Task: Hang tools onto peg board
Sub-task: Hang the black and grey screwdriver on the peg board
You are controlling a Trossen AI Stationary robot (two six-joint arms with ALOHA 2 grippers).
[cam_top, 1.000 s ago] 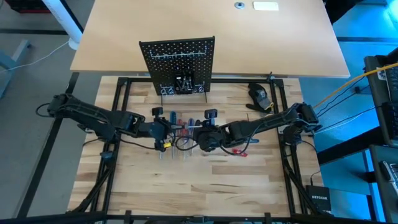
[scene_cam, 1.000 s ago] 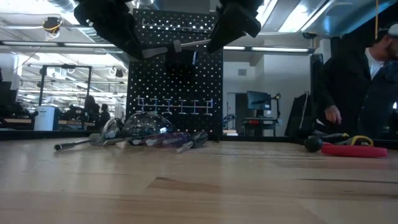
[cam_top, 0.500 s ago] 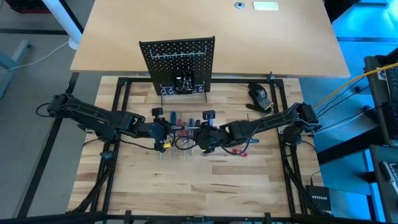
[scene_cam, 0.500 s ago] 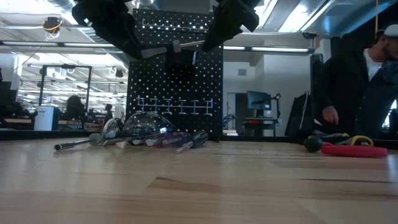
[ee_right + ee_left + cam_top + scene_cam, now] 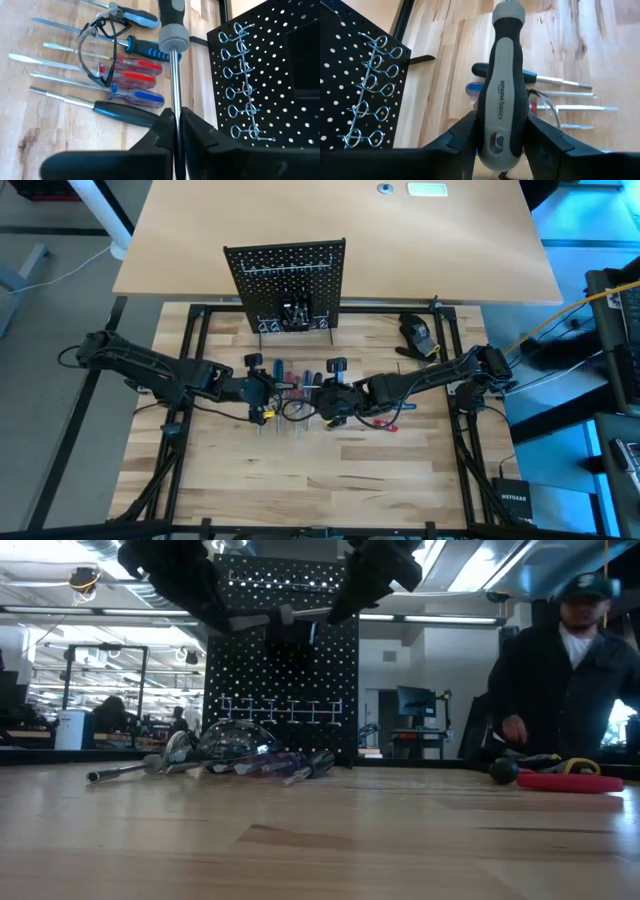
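Observation:
A screwdriver [image 5: 285, 614] with a grey-and-black handle and a silver shaft hangs level above the table, held between both grippers. My left gripper [image 5: 500, 145], coming from the table's left [image 5: 270, 387], is shut on its handle. My right gripper [image 5: 175, 125], coming from the table's right [image 5: 320, 395], is shut on its shaft. Under them lies a heap of tools [image 5: 295, 390]: blue, red and black screwdrivers [image 5: 135, 85]. The black peg board [image 5: 287, 280] stands upright behind them, with rows of wire ring hooks [image 5: 242, 75]. My left gripper pinches the handle's butt end [image 5: 492, 142] between its two fingers, one on each side. The fingers come from the table's left and lie along the handle. The screwdriver is clear of the table, its shaft pointing to the table's right. My right gripper pinches the bare silver shaft [image 5: 175, 107] between its two fingers, a little way from the handle's grey collar [image 5: 172, 35]. The fingers come from the table's right and lie along the shaft. The shaft is level and clear of the table.
Clear safety glasses [image 5: 100, 55] lie among the tools. Red-handled pliers [image 5: 385, 420] lie right of the heap. A dark mouse-like lump [image 5: 418, 330] sits at the far right. A person [image 5: 570, 670] stands behind the table's right side. Bare wood lies toward the near edge [image 5: 320, 480].
Both grippers and the screwdriver have kept their places. The person behind the table has straightened up and shifted a little.

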